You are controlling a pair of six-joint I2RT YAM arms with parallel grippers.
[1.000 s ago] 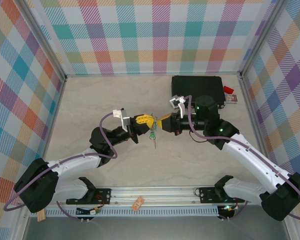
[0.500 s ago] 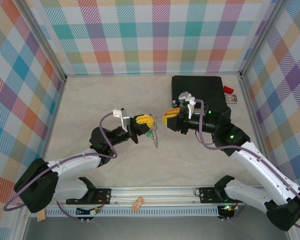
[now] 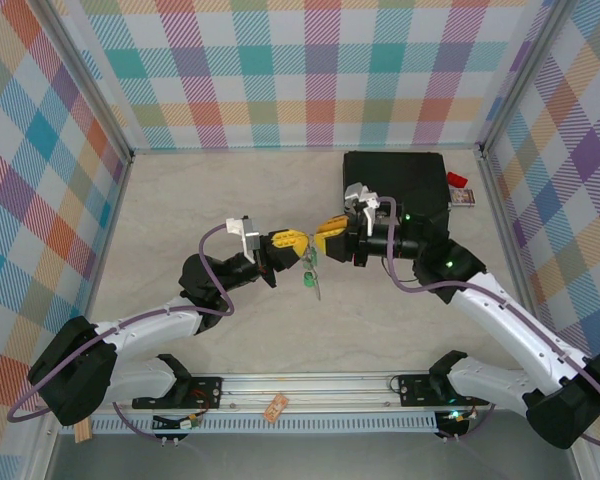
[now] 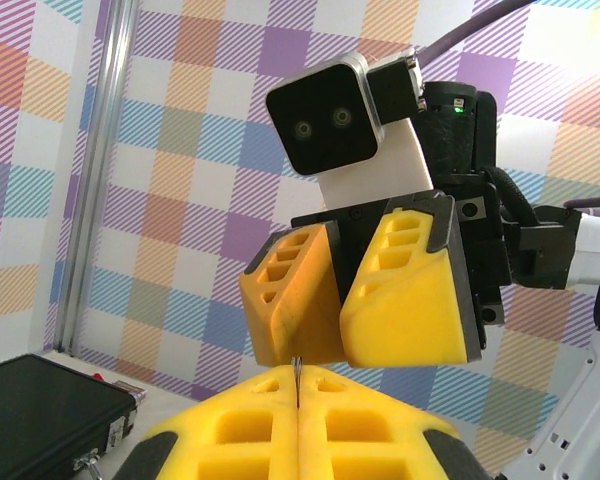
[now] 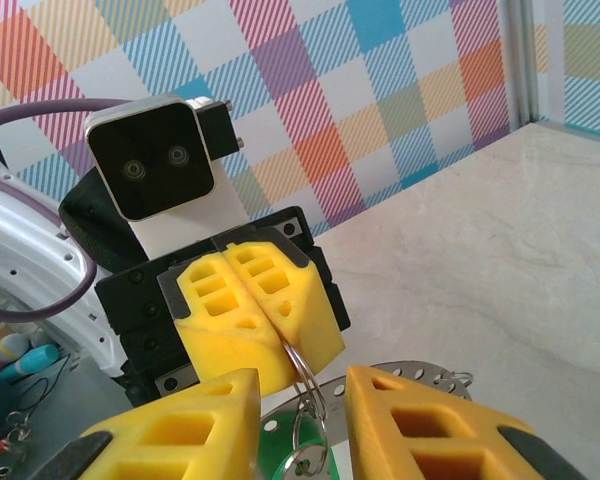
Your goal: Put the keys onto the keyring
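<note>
My left gripper [image 3: 300,246] is shut on a thin wire ring [image 5: 315,385] in mid-air over the middle of the table. Its metal edge sticks out between the tips in the left wrist view [image 4: 297,372]. A green key [image 3: 307,281] hangs from this wire ring, seen close in the right wrist view [image 5: 277,440]. The flat grey perforated keyring [image 5: 420,374] sits just behind and below it. My right gripper [image 3: 322,240] faces the left one tip to tip. It is open [image 5: 302,390], its fingers either side of the wire ring without touching it.
A black case [image 3: 395,180] lies at the back right, with a small red item [image 3: 457,181] beside it by the right wall. Plaid walls enclose the table on three sides.
The right gripper pulled back up and to the right half a second ago. It has now returned to the left gripper's tips, and its jaws are wider than a second ago. The left arm held still.
</note>
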